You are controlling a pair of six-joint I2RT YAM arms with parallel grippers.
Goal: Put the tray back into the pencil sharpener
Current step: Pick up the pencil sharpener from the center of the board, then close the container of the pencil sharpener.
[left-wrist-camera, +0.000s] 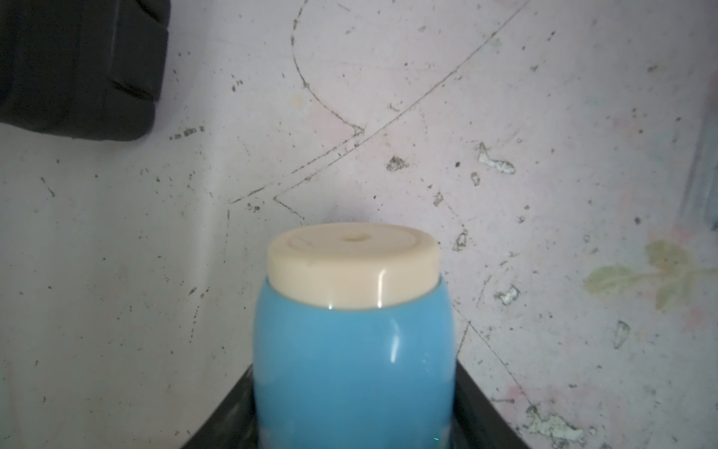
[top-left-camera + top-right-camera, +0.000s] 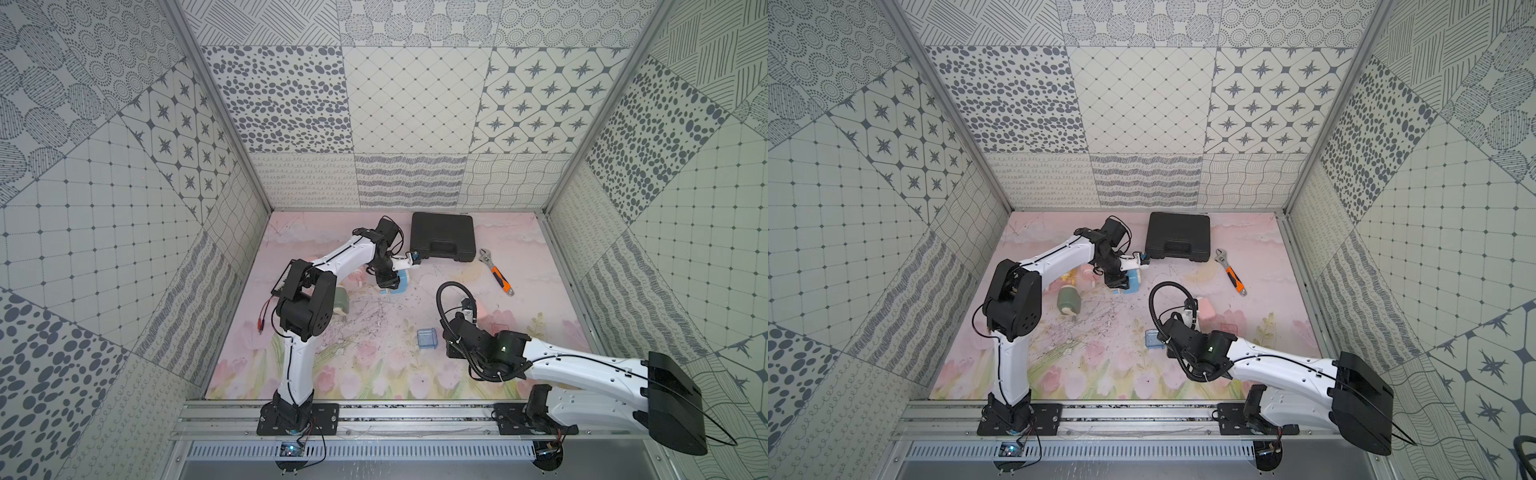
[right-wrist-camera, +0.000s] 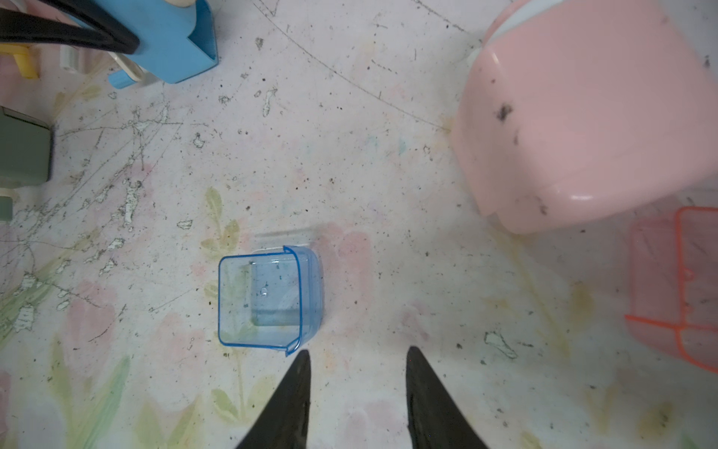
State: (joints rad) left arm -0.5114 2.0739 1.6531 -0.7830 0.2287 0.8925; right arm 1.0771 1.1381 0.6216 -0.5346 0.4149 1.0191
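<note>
The pencil sharpener (image 1: 353,350) is blue with a cream round cap, and it stands on the mat left of centre in both top views (image 2: 402,284) (image 2: 1133,282). My left gripper (image 1: 353,365) is shut on its body, one black finger pressed on each side. The tray (image 3: 268,299) is a small clear blue box (image 2: 426,338) lying loose on the mat in front of the right arm (image 2: 1153,338). My right gripper (image 3: 357,352) hovers just beside it, open and empty. One fingertip (image 3: 303,361) is close to the tray's corner.
A pink sharpener (image 3: 582,116) and a clear red tray (image 3: 676,287) lie close to the right gripper. A green sharpener (image 2: 338,303) lies by the left arm. A black case (image 2: 444,237) and an orange-handled wrench (image 2: 496,272) sit toward the back.
</note>
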